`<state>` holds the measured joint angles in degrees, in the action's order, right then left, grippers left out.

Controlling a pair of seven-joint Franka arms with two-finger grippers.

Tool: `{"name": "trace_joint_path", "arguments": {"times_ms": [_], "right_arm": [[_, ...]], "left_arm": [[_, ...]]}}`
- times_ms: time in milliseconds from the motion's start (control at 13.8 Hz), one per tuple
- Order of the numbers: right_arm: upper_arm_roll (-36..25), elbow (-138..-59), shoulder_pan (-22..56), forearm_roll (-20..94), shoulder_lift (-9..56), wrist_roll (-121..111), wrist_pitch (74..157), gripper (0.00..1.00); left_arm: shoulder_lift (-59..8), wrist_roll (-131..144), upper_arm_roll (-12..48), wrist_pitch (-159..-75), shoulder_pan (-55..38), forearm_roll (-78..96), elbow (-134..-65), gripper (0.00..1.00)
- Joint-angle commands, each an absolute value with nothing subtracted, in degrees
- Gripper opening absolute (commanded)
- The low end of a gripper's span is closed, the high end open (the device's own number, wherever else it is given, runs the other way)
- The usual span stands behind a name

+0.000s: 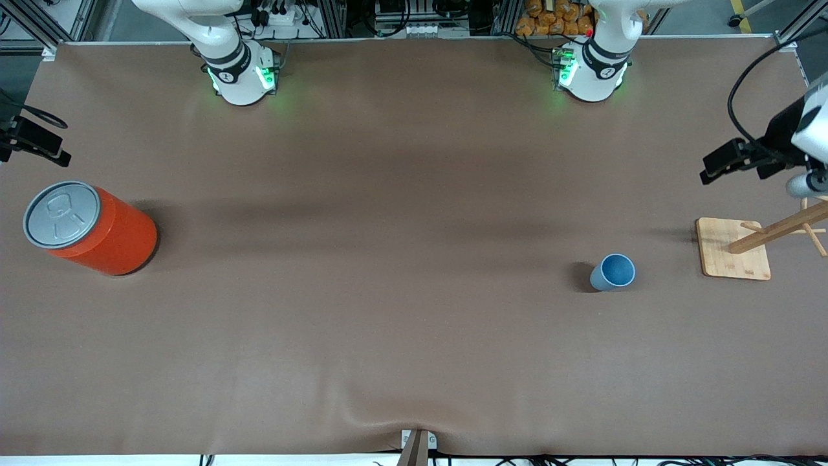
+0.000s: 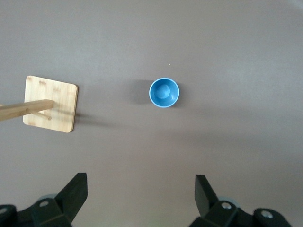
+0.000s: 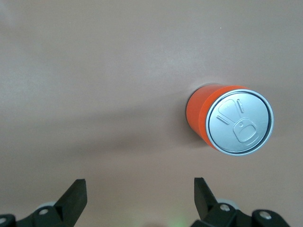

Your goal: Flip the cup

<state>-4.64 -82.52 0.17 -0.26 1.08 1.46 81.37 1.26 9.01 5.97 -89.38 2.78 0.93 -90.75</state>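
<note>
Blue cup (image 1: 613, 272) upright | left end effector (image 2: 140, 198) open | right end effector (image 3: 139, 198) open, fingertips in view

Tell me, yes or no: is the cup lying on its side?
No. The cup stands upright on the table, its open mouth facing up and its darker blue inside visible from above.
</note>
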Motion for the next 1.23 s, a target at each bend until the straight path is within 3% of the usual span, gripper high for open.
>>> {"name": "trace_joint_path", "arguments": {"times_ms": [0,290,798,1161], "right_arm": [[-4.8,-82.6,0.6,-1.1,0.4,2.5,80.9,1.0],[-4.8,-82.5,0.6,-1.1,0.4,2.5,80.9,1.0],[-4.8,-82.6,0.7,-1.1,0.4,2.5,80.9,1.0],[-4.9,-82.5,0.5,-1.1,0.4,2.5,80.9,1.0]], "left_arm": [[6.3,9.8,6.4,-90.2,2.9,-0.6,-96.2,1.0],[9.0,9.8,8.5,-89.6,3.0,-3.9,-98.3,1.0],[11.0,8.6,7.2,-87.3,3.6,-1.2,-97.8,1.0],[9.1,6.9,7.0,-85.2,4.7,-1.0,-93.7,1.0]]}}
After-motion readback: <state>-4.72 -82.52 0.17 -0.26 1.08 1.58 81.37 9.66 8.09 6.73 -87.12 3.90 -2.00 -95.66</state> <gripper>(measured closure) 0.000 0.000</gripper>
